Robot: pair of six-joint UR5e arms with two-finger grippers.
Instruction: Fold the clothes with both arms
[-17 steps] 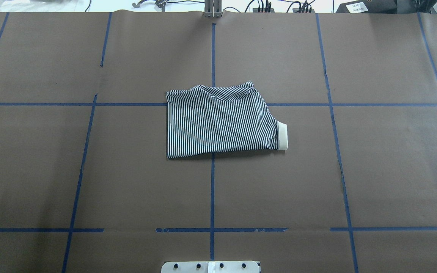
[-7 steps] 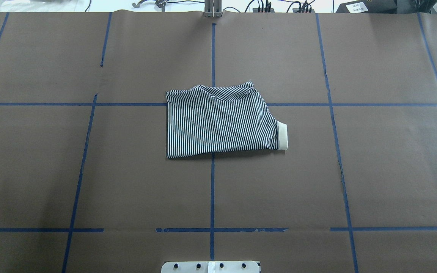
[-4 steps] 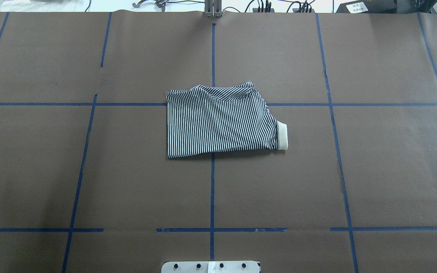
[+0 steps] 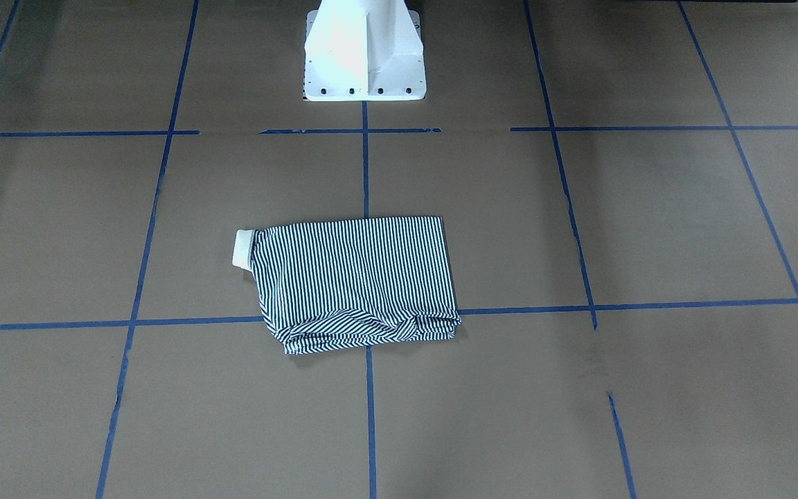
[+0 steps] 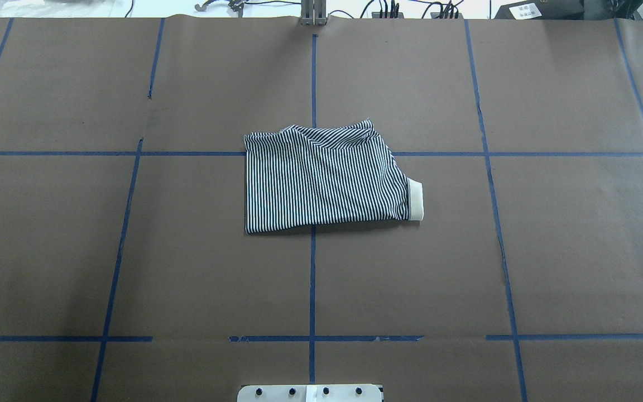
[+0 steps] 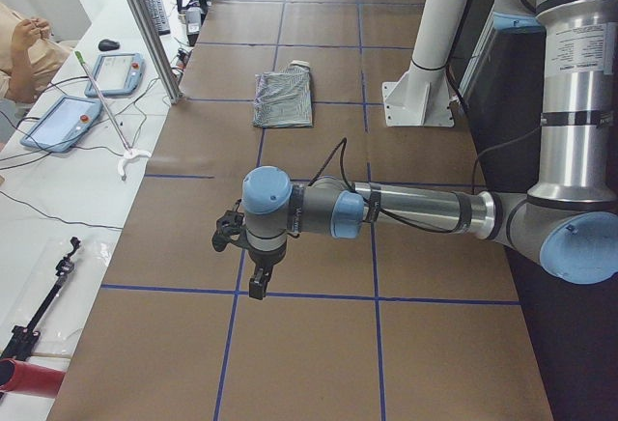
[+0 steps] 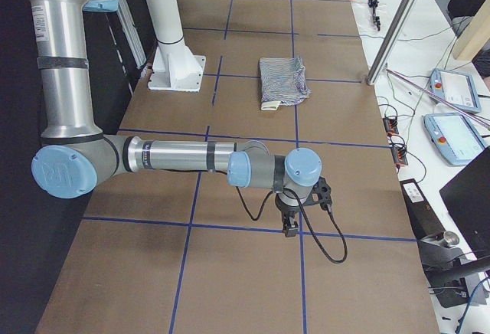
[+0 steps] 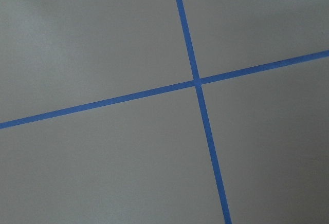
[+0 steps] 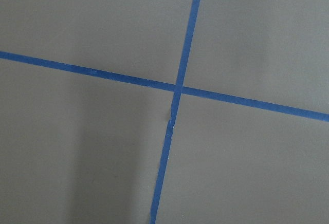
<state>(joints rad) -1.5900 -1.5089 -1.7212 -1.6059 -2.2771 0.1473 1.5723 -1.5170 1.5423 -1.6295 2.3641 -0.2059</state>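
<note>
Shirt (image 5: 327, 178) lies folded flat, straight ahead of base (image 4: 364, 55) and well apart from it. Left gripper (image 6: 257, 281) and right gripper (image 7: 291, 227) hang far out to either side of base. Whether their jaws are parted cannot be told. Judgement: folding looks complete, so both should park clear and disturb nothing.

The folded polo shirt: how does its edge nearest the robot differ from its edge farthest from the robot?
The near edge of the polo shirt runs straight and smooth; the far edge is wavy and rumpled. Stripes meet the near edge squarely; at the far edge a folded layer shows slanted stripes. Both are the same navy-and-white striped fabric, lying on the brown table.
</note>
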